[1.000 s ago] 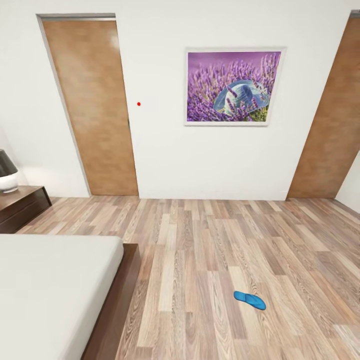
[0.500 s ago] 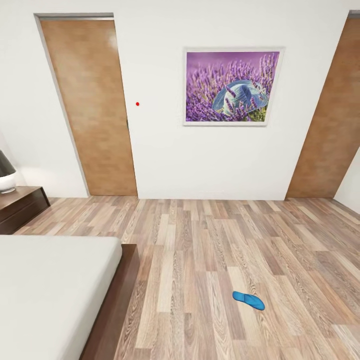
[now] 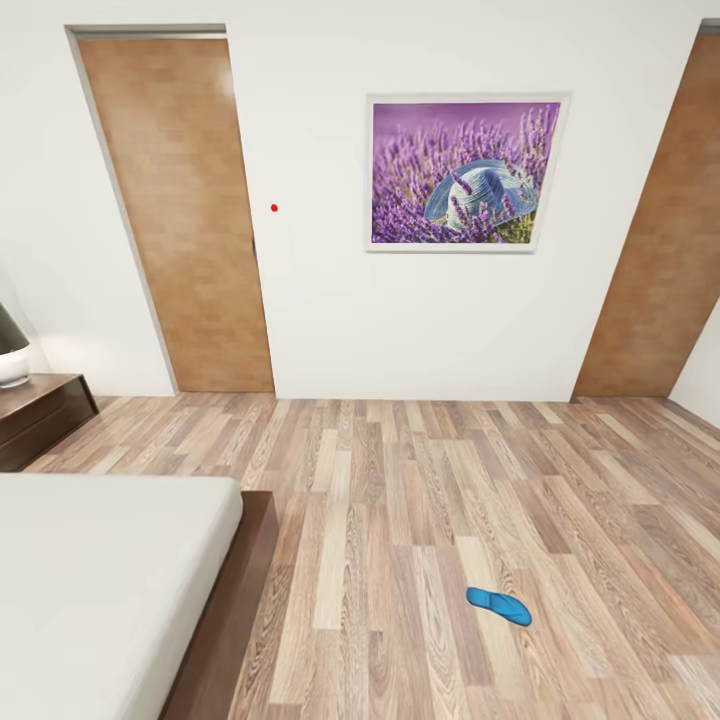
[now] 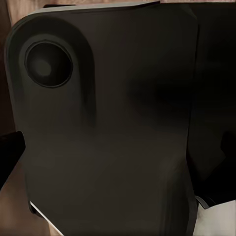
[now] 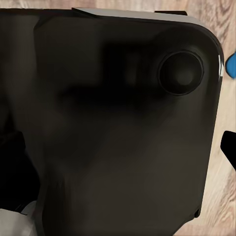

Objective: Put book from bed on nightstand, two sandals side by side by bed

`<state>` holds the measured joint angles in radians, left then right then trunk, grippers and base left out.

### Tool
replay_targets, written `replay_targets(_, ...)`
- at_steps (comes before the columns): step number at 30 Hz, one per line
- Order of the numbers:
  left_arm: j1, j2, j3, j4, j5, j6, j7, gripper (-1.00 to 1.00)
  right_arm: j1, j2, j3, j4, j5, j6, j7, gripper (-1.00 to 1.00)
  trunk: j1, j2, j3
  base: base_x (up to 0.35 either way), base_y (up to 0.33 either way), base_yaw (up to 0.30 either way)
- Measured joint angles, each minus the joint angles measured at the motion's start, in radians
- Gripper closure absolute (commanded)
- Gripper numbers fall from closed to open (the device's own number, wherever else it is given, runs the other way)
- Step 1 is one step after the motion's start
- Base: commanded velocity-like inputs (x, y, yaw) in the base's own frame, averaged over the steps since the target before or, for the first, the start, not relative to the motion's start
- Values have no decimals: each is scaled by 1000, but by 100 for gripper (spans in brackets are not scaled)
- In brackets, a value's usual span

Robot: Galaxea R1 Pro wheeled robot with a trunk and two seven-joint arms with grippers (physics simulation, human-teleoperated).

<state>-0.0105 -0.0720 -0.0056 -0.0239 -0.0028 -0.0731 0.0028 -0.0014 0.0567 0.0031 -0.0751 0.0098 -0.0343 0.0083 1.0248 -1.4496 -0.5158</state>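
Since the earlier head pictures the whole scene is sliding a little to the left, so the camera is turning; nothing in the room itself is moving. At the far left, a lamp (image 3: 11, 348) is standing on a dark-brown nightstand (image 3: 40, 413), and both are being cut off by the picture's edge. Nearer, the bed (image 3: 110, 580) is filling the lower left corner, its pale mattress and dark base running out of frame, so most of its top is lying outside the picture. Behind it a brown door (image 3: 180, 210) is standing shut in the white wall, with a small red dot (image 3: 274, 208) beside it. Further right the lavender picture (image 3: 464, 173) is hanging on the wall. On the wood floor (image 3: 400, 500), right of the bed and well apart from it, one blue sandal (image 3: 499, 605) is lying flat. At the far right a second door (image 3: 665, 240) is being cropped. In both wrist views a dark casing is blocking nearly everything, so I cannot tell how either gripper's fingers are set; a blue sliver (image 5: 231, 66) is showing at the right wrist view's edge.
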Motion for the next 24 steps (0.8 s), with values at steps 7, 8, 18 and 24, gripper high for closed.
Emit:
replay_targets(7, 0, 0, 0, 0, 0, 0, 0, -100, 0, 0, 0, 0, 0, 0, 0, -100, 0, 0, 0, 66, 0, 0)
replay_targets(8, 0, 0, 0, 0, 0, 0, 0, -100, 0, 0, 0, 0, 0, 0, 0, -100, 0, 0, 0, 28, 0, 0)
replay_targets(18, -1, -1, 0, 0, 0, 0, 0, -100, 0, 0, 0, 0, 0, 0, 0, -100, 0, 0, 0, 21, 0, 0)
replay_targets(24, 0, -3, 0, 0, 0, 0, 0, -100, 0, 0, 0, 0, 0, 0, 0, -100, 0, 0, 0, 101, 0, 0)
